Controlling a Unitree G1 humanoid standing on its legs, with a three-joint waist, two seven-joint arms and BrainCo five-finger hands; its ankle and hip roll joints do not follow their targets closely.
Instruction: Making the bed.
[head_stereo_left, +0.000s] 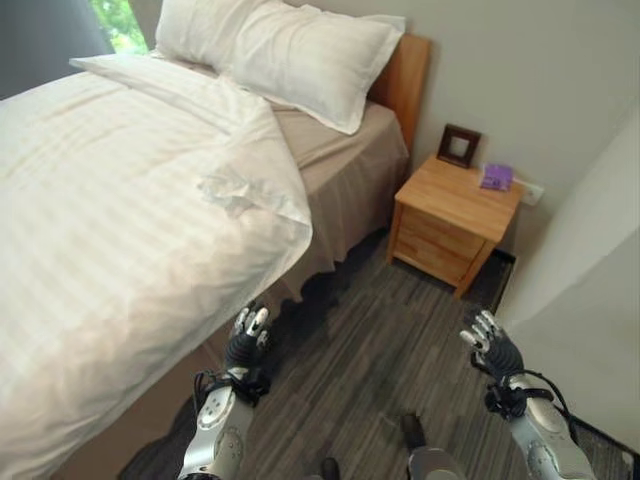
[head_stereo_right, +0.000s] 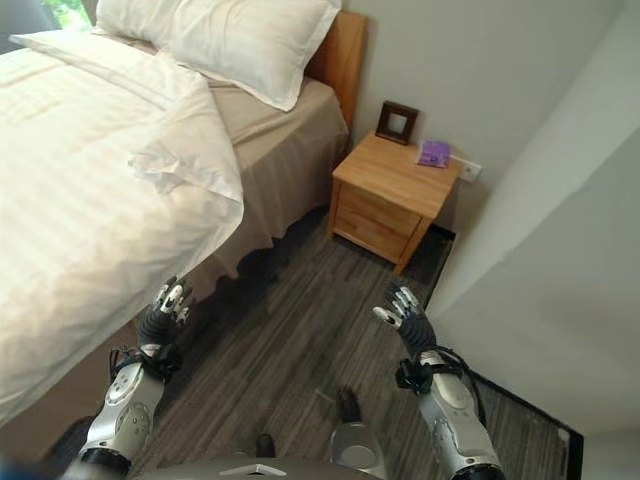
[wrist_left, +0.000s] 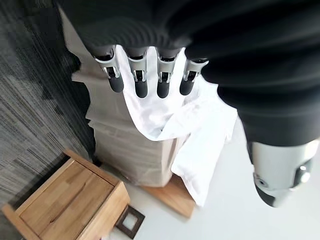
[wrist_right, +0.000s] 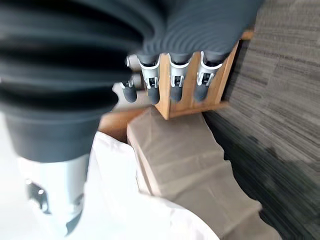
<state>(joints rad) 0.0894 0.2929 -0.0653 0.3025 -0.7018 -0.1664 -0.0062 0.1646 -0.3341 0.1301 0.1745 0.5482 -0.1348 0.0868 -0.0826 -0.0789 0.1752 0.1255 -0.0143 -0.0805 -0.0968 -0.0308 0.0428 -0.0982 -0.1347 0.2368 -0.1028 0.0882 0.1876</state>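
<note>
A bed with a white striped duvet (head_stereo_left: 110, 220) fills the left side. Its near corner (head_stereo_left: 285, 225) is folded back and rumpled, baring the beige sheet (head_stereo_left: 340, 160) below the white pillows (head_stereo_left: 290, 50) at the wooden headboard (head_stereo_left: 405, 75). My left hand (head_stereo_left: 248, 342) hovers over the floor just beside the bed's side, fingers straight and empty. Off to the right, away from the bed, my right hand (head_stereo_left: 492, 345) is also open and holds nothing. The left wrist view shows the fingers (wrist_left: 141, 82) pointing at the hanging duvet corner (wrist_left: 165, 115).
A wooden nightstand (head_stereo_left: 455, 215) stands right of the bed, carrying a dark picture frame (head_stereo_left: 459, 145) and a small purple thing (head_stereo_left: 496, 177). A white wall (head_stereo_left: 590, 250) closes in on the right. Grey striped carpet (head_stereo_left: 390, 340) lies between bed and wall.
</note>
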